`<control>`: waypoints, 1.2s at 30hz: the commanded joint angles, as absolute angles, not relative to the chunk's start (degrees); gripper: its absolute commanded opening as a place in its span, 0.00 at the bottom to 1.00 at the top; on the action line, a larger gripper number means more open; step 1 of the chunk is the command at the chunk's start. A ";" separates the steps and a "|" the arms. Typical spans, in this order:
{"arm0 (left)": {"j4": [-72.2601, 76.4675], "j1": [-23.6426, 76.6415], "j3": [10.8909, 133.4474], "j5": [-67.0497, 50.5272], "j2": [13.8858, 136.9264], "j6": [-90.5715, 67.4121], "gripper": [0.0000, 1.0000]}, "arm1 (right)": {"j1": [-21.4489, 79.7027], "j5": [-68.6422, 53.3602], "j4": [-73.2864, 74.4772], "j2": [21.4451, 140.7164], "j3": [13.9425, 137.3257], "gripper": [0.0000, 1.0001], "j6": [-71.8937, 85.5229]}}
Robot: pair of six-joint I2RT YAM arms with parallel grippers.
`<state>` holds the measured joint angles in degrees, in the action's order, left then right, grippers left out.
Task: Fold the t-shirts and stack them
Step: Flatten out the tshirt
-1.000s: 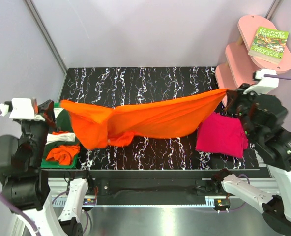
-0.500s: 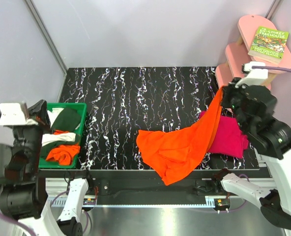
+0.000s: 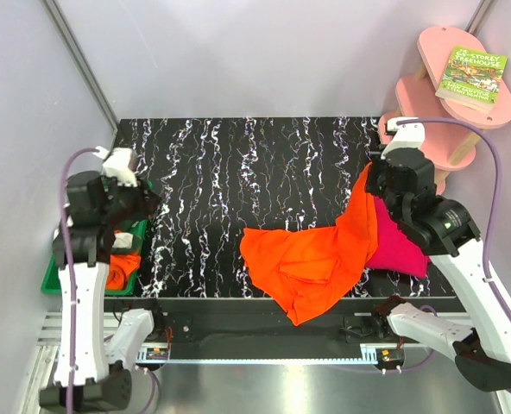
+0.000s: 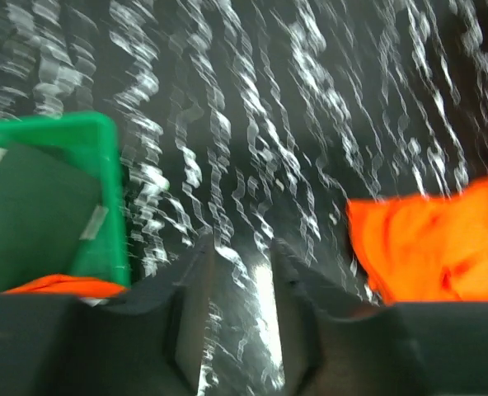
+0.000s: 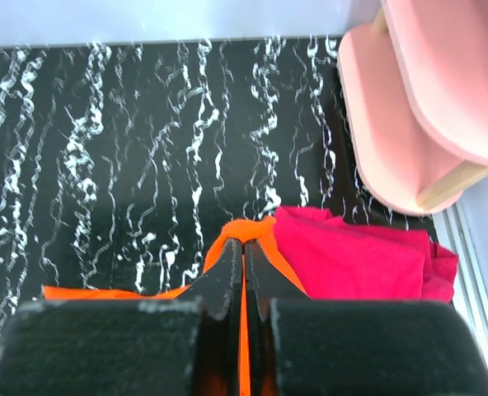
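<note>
The bright orange t-shirt (image 3: 312, 259) lies crumpled at the table's front middle, one edge held up at the right. My right gripper (image 3: 372, 172) is shut on that edge, seen pinched between the fingers in the right wrist view (image 5: 244, 243). The folded magenta-pink t-shirt (image 3: 402, 241) lies under and right of it, also in the right wrist view (image 5: 359, 256). My left gripper (image 3: 143, 200) is open and empty over the table beside the green bin; between its fingers only table shows (image 4: 240, 256). The orange shirt shows at the right of that view (image 4: 429, 247).
A green plastic bin (image 3: 53, 276) at the left edge holds dark green, white and orange shirts (image 3: 122, 267). A pink stepped shelf (image 3: 450, 95) with a book (image 3: 471, 78) stands at the back right. Grey walls enclose the table.
My left gripper let go of the orange shirt a second ago, and the arm has swung in over the bin's right edge. The shirt dropped onto the table; my right gripper moved left and down with its edge.
</note>
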<state>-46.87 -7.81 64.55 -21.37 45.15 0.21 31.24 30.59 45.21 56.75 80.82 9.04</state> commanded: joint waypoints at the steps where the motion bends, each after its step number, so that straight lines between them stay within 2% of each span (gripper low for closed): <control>1: -43.16 1.11 63.90 -20.76 48.94 3.60 0.50 | 31.64 31.38 42.98 56.95 78.75 0.00 10.81; 2: -43.24 6.19 63.64 -18.48 50.26 4.30 0.51 | 31.64 31.38 42.98 57.13 78.31 0.00 11.51; 4: -42.37 7.99 62.76 -19.33 53.07 4.83 0.54 | 31.64 31.38 42.54 57.65 77.17 0.00 12.13; 10: -40.70 14.84 62.49 -17.84 60.37 4.13 0.54 | 31.64 31.81 41.75 58.97 74.89 0.00 14.32; 25: -34.02 42.17 61.52 -17.67 78.21 4.66 0.55 | 31.55 33.75 39.73 63.10 69.52 0.00 19.68; 36: -23.84 51.23 62.76 -16.18 87.28 3.51 0.61 | 31.64 35.07 39.11 64.77 67.94 0.00 21.27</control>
<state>-31.81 47.86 60.75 -17.45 86.87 3.33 31.24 32.51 41.56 64.34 68.10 19.81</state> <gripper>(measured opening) 0.597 0.011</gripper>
